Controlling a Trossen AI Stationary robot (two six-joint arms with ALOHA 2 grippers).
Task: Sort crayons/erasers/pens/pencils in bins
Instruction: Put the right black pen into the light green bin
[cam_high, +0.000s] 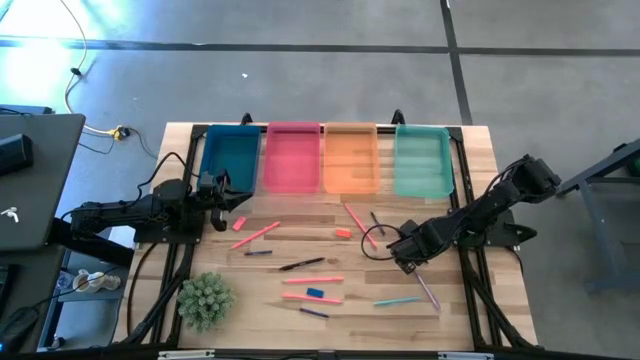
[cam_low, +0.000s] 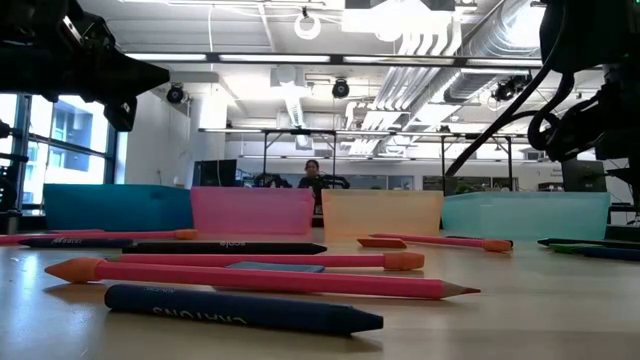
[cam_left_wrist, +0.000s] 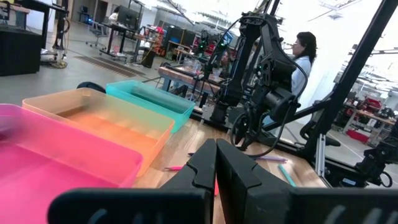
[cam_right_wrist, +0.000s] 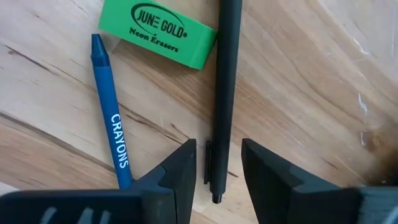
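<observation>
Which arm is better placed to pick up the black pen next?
Right. The right gripper hangs directly over the black pen, its open jaws straddling the shaft. The left gripper sits shut by the dark blue bin.

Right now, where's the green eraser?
Right wrist view: the green eraser lies on the table just ahead of the right hand, touching the black pen, with the blue crayon beside it.

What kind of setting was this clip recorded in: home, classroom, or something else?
Most likely a robotics lab or industrial workshop. The low view shows exposed ceiling ducts and workbenches beyond the bins; the left wrist view shows a person among equipment racks, and the high view shows a bare concrete floor.
</observation>
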